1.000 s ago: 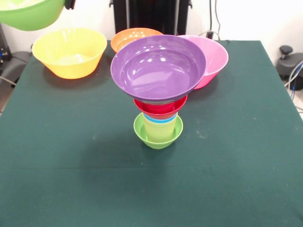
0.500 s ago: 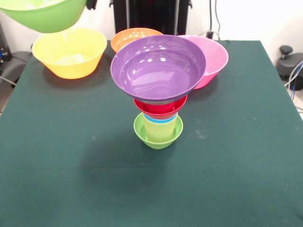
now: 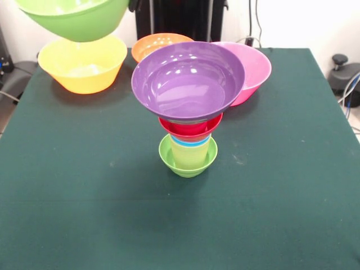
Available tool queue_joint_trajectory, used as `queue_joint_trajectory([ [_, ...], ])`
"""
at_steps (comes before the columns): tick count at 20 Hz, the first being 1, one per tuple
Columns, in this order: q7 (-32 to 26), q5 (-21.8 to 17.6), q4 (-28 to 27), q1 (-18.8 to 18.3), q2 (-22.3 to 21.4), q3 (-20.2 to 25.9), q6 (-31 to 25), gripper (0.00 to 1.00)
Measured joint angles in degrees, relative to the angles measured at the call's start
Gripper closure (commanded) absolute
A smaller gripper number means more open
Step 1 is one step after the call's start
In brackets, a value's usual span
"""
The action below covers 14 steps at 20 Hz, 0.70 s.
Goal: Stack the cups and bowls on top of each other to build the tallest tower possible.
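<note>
The tower stands mid-table: a small lime-green bowl (image 3: 187, 164) at the base, a pale yellow cup (image 3: 190, 153) in it, a blue cup's rim (image 3: 191, 143), the small red bowl (image 3: 190, 127), and the wide purple bowl (image 3: 188, 80) on top. The red cup is hidden. The large green bowl (image 3: 73, 19) hangs in the air at the top left, above the large yellow bowl (image 3: 81, 63). Only a dark tip of my gripper (image 3: 134, 5) shows, at the green bowl's right rim, holding it.
The orange bowl (image 3: 157, 40) and the pink bowl (image 3: 256, 70) sit at the table's far side behind the tower. The green tablecloth (image 3: 270, 197) ends at the right, where cables and a black stand are.
The green bowl has moved right and slightly down, from the top left corner toward the tower. The tower and other bowls have not moved.
</note>
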<state>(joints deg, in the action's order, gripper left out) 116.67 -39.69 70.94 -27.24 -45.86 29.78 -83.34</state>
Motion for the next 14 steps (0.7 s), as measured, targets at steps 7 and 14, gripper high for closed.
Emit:
queue_joint_trajectory([
  [7, 0.0, 1.8, 0.0, 1.3, 0.8, -0.5, 0.0, 1.0],
  [14, 0.0, 3.5, 0.0, 3.0, 2.1, -1.1, 0.0, 1.0],
])
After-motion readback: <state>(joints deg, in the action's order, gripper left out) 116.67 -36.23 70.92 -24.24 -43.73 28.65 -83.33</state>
